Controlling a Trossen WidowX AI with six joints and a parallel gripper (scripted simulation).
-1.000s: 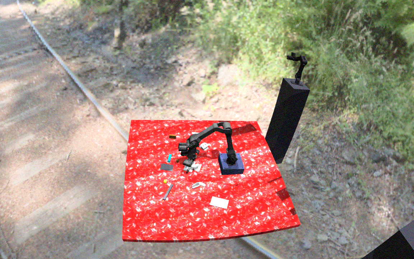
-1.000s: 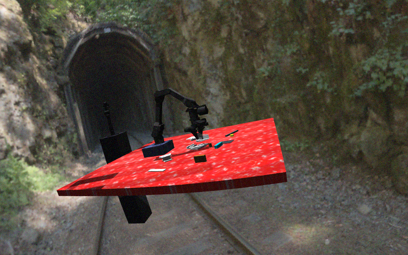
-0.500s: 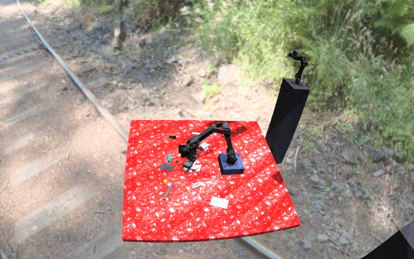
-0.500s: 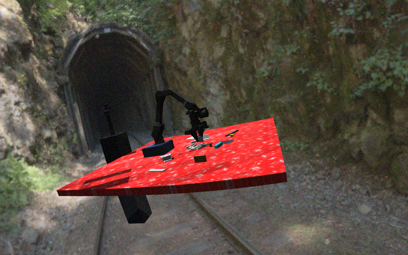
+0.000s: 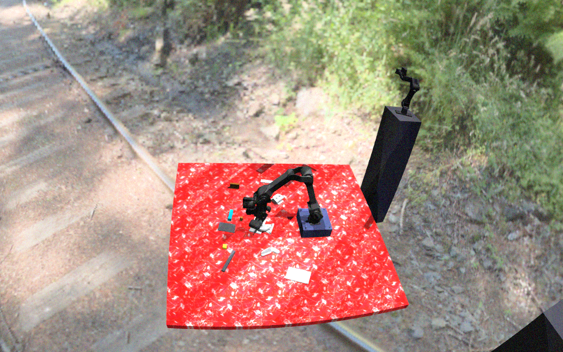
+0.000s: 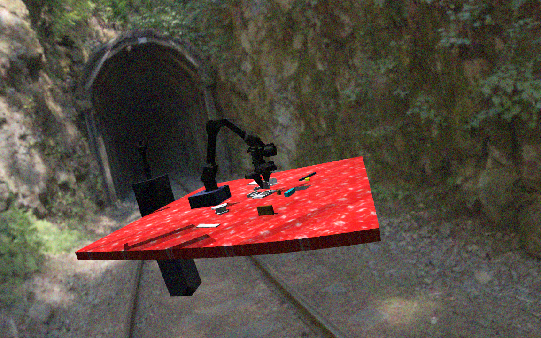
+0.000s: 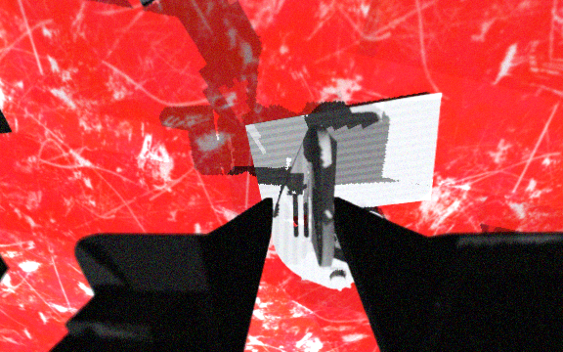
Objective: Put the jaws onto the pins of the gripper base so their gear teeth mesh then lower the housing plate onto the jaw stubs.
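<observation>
- holding pale part (image 7: 327, 215) between narrowed jaws of gripper (image 5: 255, 226) (image 6: 265, 185) (image 7: 301, 204)
- hanging over white base (image 6: 259, 195) (image 7: 411, 147)
- see curved part (image 5: 269, 251), apart from base

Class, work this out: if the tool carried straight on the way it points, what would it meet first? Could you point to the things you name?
Probably the white flat plate (image 7: 409, 147) below the gripped pale piece (image 7: 327, 205), with that piece touching before the tool (image 5: 255, 224) (image 6: 264, 185) (image 7: 301, 204); depth is unclear.
</observation>
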